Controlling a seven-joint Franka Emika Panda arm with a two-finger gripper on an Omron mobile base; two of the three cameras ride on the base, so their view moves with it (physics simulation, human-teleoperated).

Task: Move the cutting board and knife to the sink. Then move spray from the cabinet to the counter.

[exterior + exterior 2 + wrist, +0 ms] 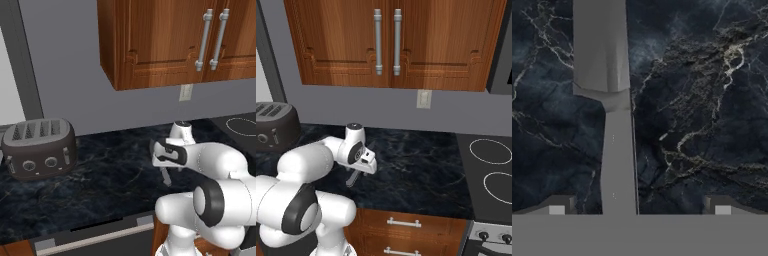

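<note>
Open claw [639, 207] over slim grey knife [612, 100] — veined black marble counter [702, 75].

Rendering evenly lit and soft throughout, with no hard glare. Catching a gentle sheen along the white arm [220, 165] and the silver handles [387, 42]. Casting no shadow beneath the cabinet [165, 40] onto the grey wall. Showing dark on the counter [702, 100], pale veins staying crisp; knife [609, 100] edges looking slightly soft up close.
</note>
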